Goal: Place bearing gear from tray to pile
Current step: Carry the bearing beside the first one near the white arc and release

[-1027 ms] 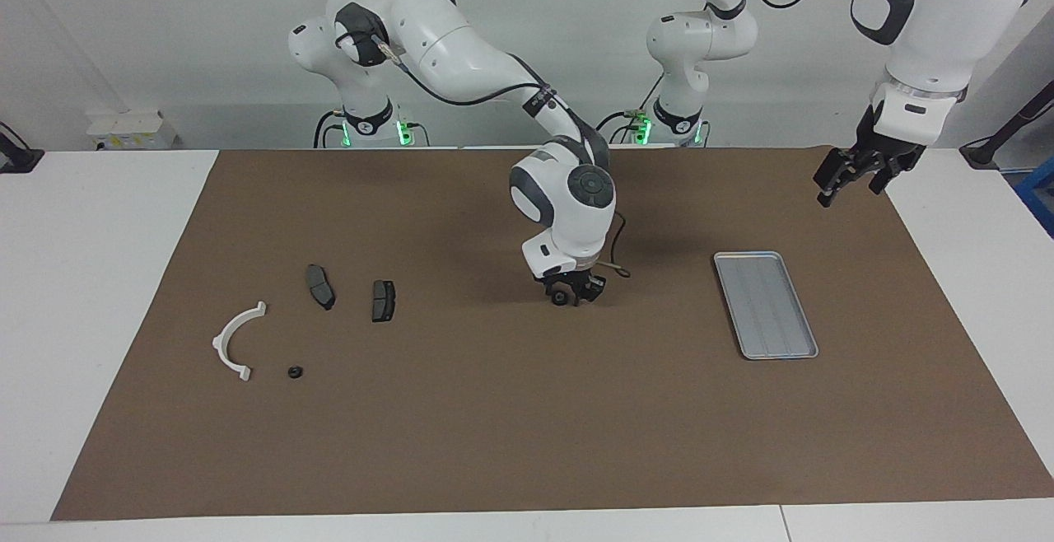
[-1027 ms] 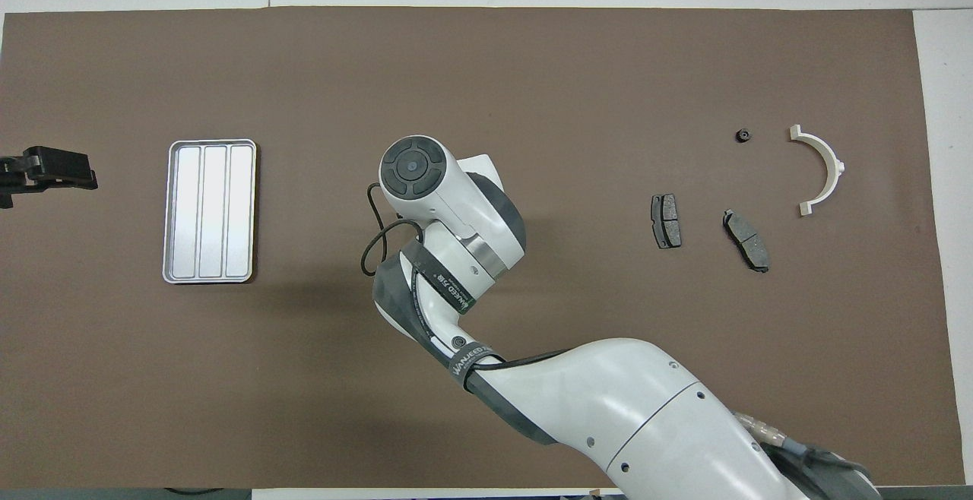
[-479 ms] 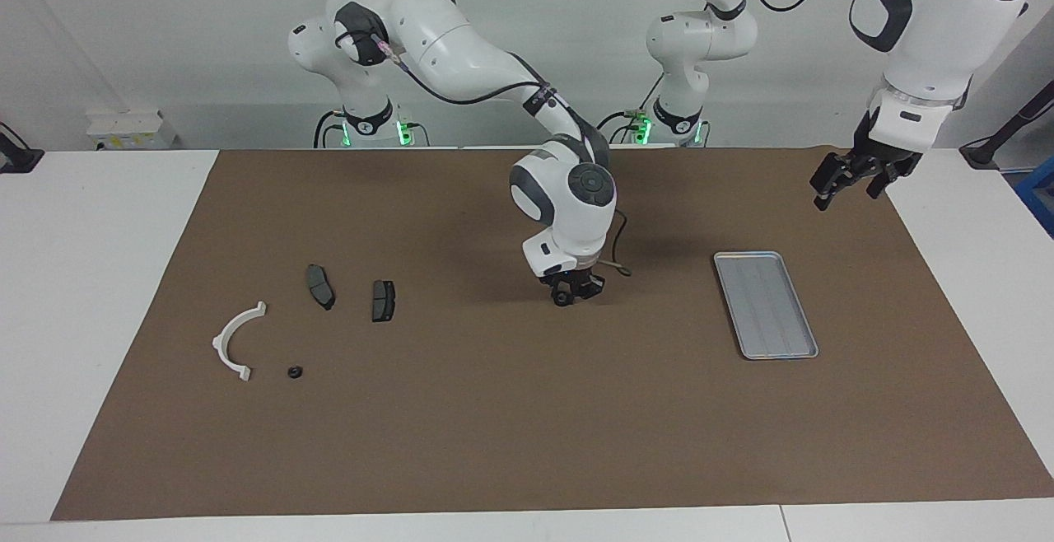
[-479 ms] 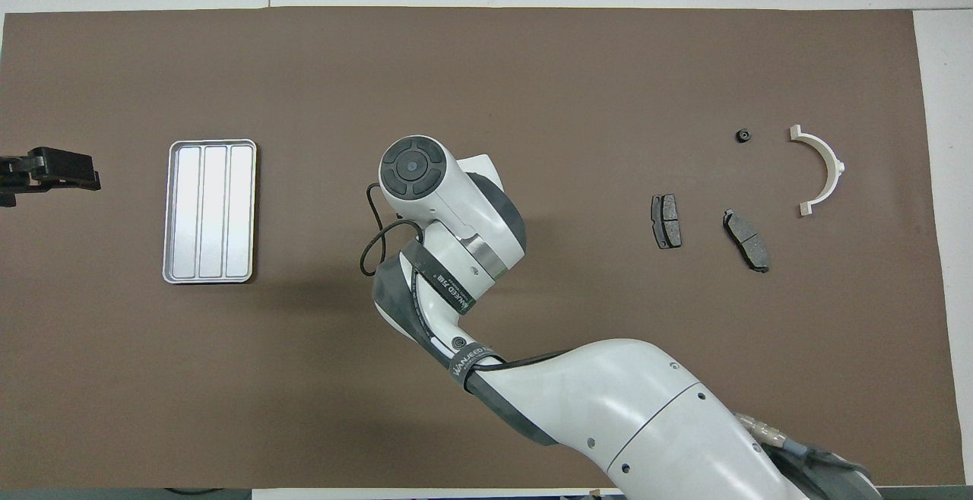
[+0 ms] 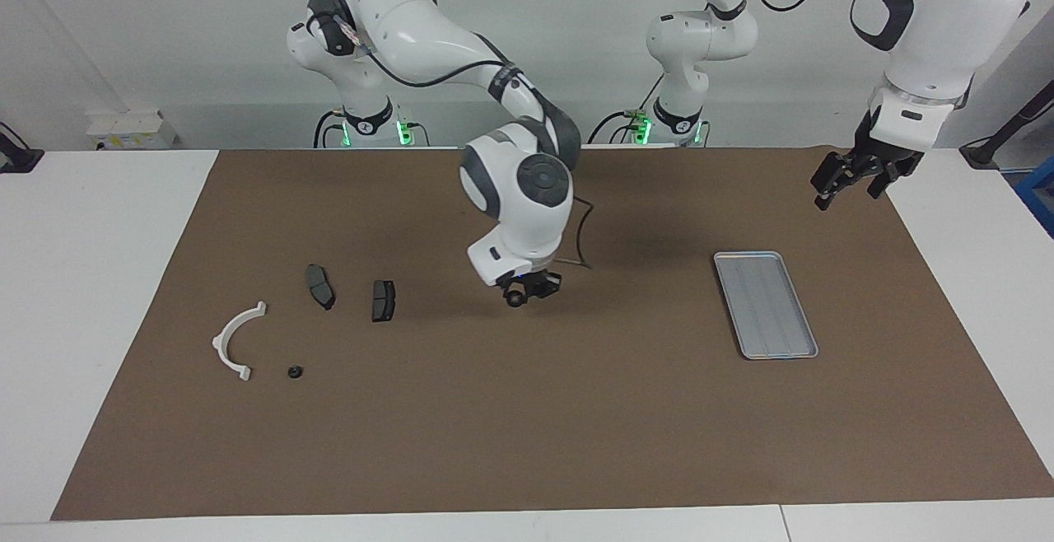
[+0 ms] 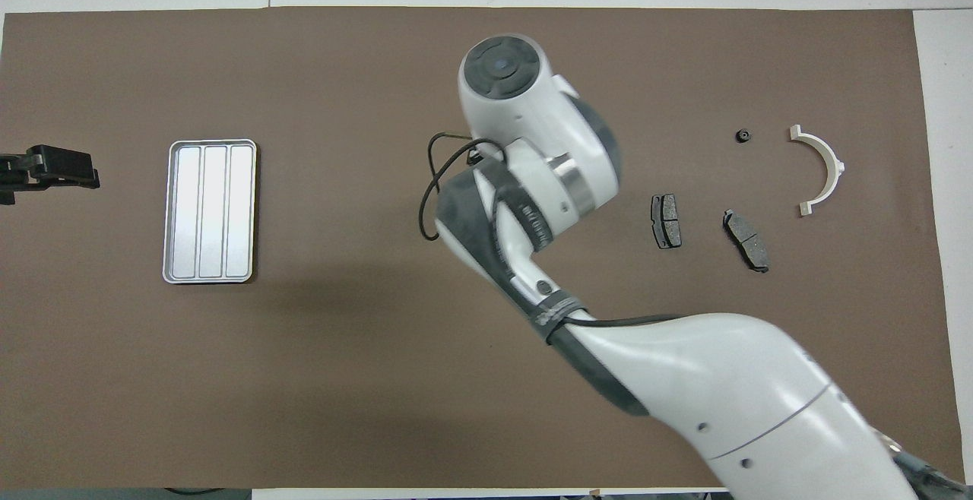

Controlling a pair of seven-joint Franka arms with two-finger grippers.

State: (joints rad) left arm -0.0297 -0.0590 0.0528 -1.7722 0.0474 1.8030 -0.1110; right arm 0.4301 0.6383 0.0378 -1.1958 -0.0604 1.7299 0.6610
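With the tray (image 5: 766, 304) bare, the right gripper (image 5: 522, 292), raised over the mat between tray and pile (image 5: 313, 311), pinches a small dark bearing gear (image 5: 515, 298) that a loosened grip could drop short, while the left gripper (image 5: 848, 175) waits, jaws spread wide.

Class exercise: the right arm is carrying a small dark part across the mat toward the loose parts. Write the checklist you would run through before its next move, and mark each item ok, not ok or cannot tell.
1. right gripper shut on the bearing gear: ok, the small dark round part sits at its tips.
2. Gear lifted off the brown mat: ok, its shadow lies apart on the mat.
3. tray emptied: ok, nothing lies in it.
4. Gear at the pile: not ok, it is short of the nearest brake pad.
5. Way to the pile free: ok, only bare mat lies between.
6. left gripper out of the way: ok, it waits past the tray at its own end.
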